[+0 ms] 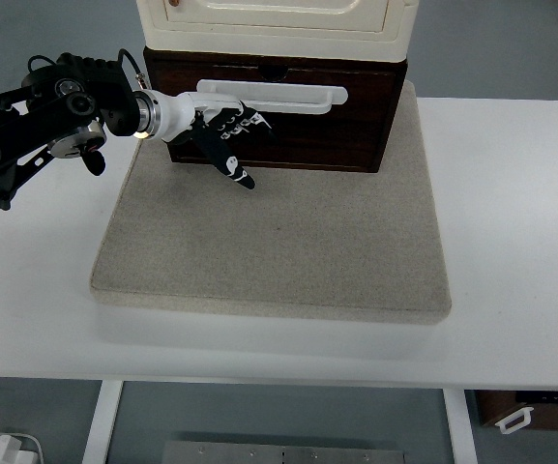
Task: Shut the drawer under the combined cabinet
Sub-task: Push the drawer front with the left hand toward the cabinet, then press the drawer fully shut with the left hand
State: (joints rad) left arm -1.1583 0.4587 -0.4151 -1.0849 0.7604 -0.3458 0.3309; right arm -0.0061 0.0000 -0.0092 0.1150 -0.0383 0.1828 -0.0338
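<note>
Starting at the near edge, a white table (511, 290) fills the lower part of the top view, its legs showing below, and a grey stone-like slab (279, 251) lies on it, bare across its near half. Farther back, at the slab's far edge, stands the combined cabinet: a cream upper unit (279, 19) stacked on a dark wooden drawer (308, 135) whose front faces the camera. A long white handle (288, 95) runs left to right across the top of that drawer front, so the drawer's long axis lies across the view and its travel is straight away from the robot.

Only the left arm is visible, entering from the left edge with its black joints and white wrist. The left hand (225, 135) sits at the left end of the drawer front, just below the handle's left end. Its dark fingers (240, 177) look loosely curled with one pointing down toward the slab; they appear to press against the wood and do not seem to wrap anything, though contact cannot be confirmed. The right arm is out of view.

How far the drawer still protrudes is hard to judge from this angle. The drawer lies directly beyond the hand, so the push likely goes away from the camera; pressing off-centre at the left end could skew it.
</note>
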